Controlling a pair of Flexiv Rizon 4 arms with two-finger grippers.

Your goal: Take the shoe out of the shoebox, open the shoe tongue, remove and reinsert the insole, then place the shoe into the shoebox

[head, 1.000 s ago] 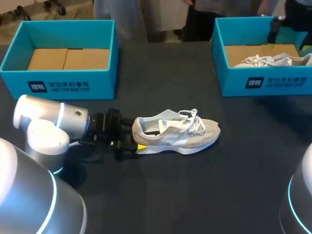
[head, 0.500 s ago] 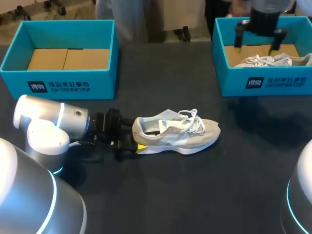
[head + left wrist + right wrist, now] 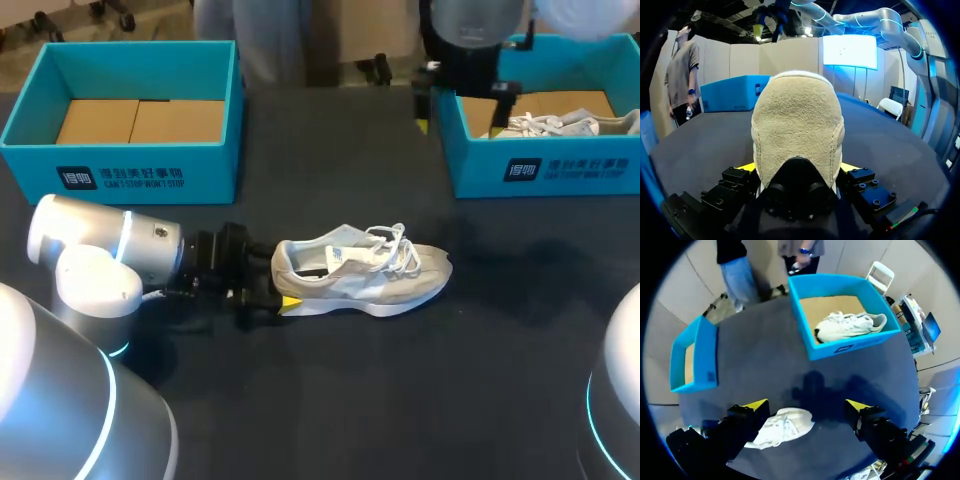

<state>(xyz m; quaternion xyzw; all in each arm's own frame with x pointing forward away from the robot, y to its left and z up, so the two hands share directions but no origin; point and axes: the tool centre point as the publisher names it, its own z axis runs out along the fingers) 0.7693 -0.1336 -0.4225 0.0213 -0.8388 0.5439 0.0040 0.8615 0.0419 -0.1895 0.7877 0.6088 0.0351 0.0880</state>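
SURFACE: dark table (image 3: 420, 400) | FAR LEFT: open teal shoebox (image 3: 130, 170) | FAR RIGHT: second teal shoebox (image 3: 545, 172) | CENTRE: pale shoe (image 3: 365, 277), upright on sole, toe pointing right

The pale lace-up sneaker (image 3: 362, 272) is laid on the dark table (image 3: 340, 400); a teal cardboard shoebox (image 3: 130, 172) is set behind-left of it, a second shoebox (image 3: 575, 168) behind-right.

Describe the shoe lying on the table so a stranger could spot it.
At the far side of the dark table stand a blue left box and right box. The shoe lies in front of them, near the middle. Unlike the other shoe, in the right box, its heel is in the left hand.
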